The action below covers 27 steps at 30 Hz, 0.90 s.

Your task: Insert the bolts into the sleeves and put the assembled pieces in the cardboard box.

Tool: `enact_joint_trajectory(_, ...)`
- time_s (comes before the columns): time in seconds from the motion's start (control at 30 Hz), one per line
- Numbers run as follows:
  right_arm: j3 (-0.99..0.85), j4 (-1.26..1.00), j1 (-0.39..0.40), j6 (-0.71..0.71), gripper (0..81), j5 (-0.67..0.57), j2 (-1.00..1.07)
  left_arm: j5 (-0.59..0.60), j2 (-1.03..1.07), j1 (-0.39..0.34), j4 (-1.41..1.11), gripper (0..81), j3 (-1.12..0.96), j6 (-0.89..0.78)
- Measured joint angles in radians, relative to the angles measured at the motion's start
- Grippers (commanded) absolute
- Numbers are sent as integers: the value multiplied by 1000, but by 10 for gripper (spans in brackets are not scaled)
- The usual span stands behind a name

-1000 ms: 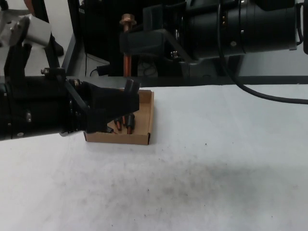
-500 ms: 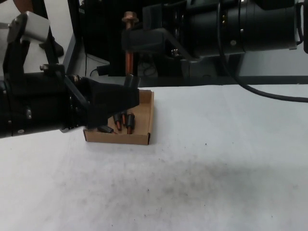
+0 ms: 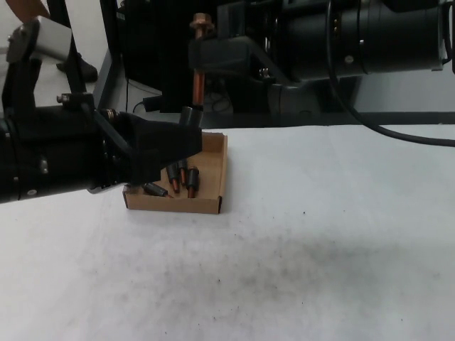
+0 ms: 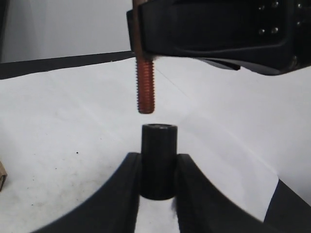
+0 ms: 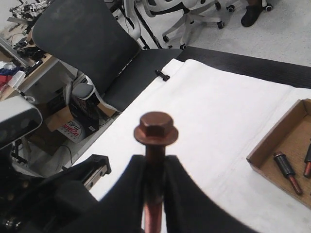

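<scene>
**Left gripper point(image 4: 159, 175) holds a sleeve up; the bolt hangs just over it, not yet in**

The left gripper is clamped on a black sleeve point(image 4: 159, 141). Its two fingers press the sleeve's lower half from either side, and the sleeve stands upright with its open mouth facing up. The right gripper point(image 5: 154, 180) is closed on the shank of a copper-coloured bolt point(image 5: 155, 128), just under the flanged hex head, and holds it upright with the thread pointing down.

In the left wrist view the threaded tip hangs just above the sleeve's mouth, apart from it. It sits a little off the line of the bore, so this pair is not yet joined. In the high view both parts are held in the air above the far edge of the box point(image 3: 213, 205), which sits on the white bench point(image 3: 320, 249).

Part of the task looks done. Several assembled pieces point(image 3: 183, 177), dark sleeves with copper ends showing, lie on the box floor near its middle. I count at least three, though the left arm hides part of the box, so the number is unsure.

For the pair in hand, the steps left are:
- bring the tip over the bore
- lower the bolt into the sleeve
- set the joined piece in the box with the others

I cannot tell whether more loose bolts or sleeves wait elsewhere.
</scene>
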Motion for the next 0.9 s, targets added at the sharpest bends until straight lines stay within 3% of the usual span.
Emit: enact_joint_trajectory(0.9,0,0,0,77,0,-68,0,-7,0,0,-27,8,0,7)
